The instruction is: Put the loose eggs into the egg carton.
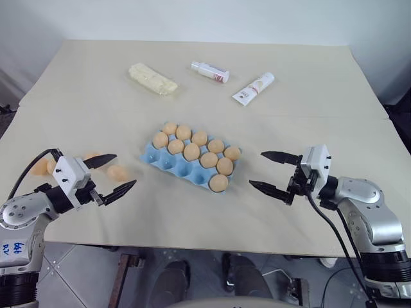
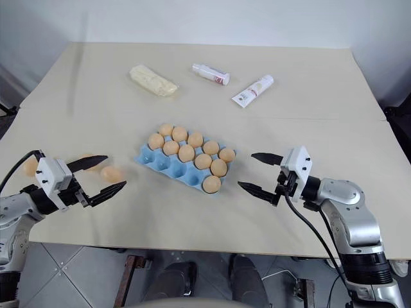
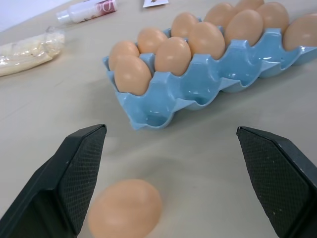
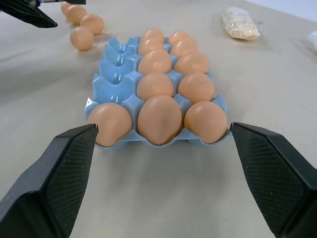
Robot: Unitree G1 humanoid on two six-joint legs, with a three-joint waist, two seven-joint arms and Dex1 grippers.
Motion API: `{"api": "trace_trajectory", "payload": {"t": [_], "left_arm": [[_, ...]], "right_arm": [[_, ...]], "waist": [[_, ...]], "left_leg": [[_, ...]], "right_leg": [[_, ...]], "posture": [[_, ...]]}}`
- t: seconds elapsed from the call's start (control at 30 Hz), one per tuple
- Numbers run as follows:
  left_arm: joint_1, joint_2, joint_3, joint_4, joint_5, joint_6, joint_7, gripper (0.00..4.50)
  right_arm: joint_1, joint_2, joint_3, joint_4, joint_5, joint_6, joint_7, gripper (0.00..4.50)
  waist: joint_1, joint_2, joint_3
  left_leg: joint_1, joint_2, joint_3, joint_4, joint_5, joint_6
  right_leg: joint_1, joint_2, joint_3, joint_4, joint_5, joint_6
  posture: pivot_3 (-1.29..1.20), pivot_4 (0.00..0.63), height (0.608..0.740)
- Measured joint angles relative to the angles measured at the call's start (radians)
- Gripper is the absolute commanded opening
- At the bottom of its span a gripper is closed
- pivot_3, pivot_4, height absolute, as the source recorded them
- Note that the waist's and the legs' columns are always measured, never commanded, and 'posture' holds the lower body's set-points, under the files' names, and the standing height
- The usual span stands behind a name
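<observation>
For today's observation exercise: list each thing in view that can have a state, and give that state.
Light blue moulded egg carton: eleven cups filled, four empty.
Loose orange-tan eggs: on the table, outside the carton.
Left gripper: jaws open, holding nothing.
Right gripper: jaws open, holding nothing.

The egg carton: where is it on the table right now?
In the head views the egg carton sits mid-table between the two arms, with the loose eggs on the table to its left beside the left tool.
</observation>
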Motion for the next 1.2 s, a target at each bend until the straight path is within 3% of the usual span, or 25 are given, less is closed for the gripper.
{"api": "trace_trajectory", "payload": {"t": [0.2, 0.5, 0.7, 0.97, 1.2], "left_arm": [[0.03, -0.03, 0.033, -0.008, 0.019, -0.011, 0.059, 4.49], [0.291, -0.209, 0.24, -0.036, -0.009, 0.0, 0.229, 4.49], [0.368, -0.3, 0.231, -0.106, -0.015, 0.009, 0.29, 4.49], [0.155, -0.286, 0.092, -0.089, 0.021, 0.081, 0.348, 4.49], [-0.023, -0.278, -0.001, 0.062, 0.092, 0.085, 0.372, 4.49]], "right_arm": [[-0.029, 0.025, 0.005, 0.006, 0.0, -0.001, 0.003, 4.5], [-0.077, 0.122, 0.08, -0.052, 0.033, -0.037, 0.026, 4.5], [-0.078, 0.154, 0.11, -0.068, 0.04, -0.101, 0.052, 4.5], [-0.036, 0.126, 0.118, -0.045, 0.027, -0.127, 0.095, 4.5], [0.025, 0.126, 0.117, -0.036, 0.018, -0.13, 0.075, 4.5]], "waist": [[-0.003, 0.0, 0.0], [-0.001, 0.0, 0.0], [0.021, -0.002, -0.001], [0.02, -0.003, -0.002], [0.014, -0.003, -0.002]], "left_leg": [[0.0, 0.0, 0.0, 0.0, 0.0, 0.0], [0.001, 0.0, 0.0, 0.002, -0.001, 0.0], [0.001, 0.0, 0.0, 0.004, -0.001, 0.0], [0.001, 0.0, 0.0, 0.005, -0.001, 0.0], [0.001, 0.0, 0.001, 0.004, -0.001, -0.001]], "right_leg": [[0.0, 0.0, 0.0, 0.001, 0.0, 0.0], [0.002, 0.0, 0.0, 0.0, 0.0, 0.0], [0.003, 0.0, 0.0, 0.001, 0.0, 0.0], [0.003, 0.0, -0.001, 0.001, 0.0, 0.001], [0.002, 0.001, -0.001, 0.003, 0.0, 0.001]], "posture": [[0.0, 0.15, 0.74], [0.0, 0.15, 0.74], [0.0, 0.15, 0.74], [0.0, 0.15, 0.74], [0.0, 0.15, 0.74]]}}
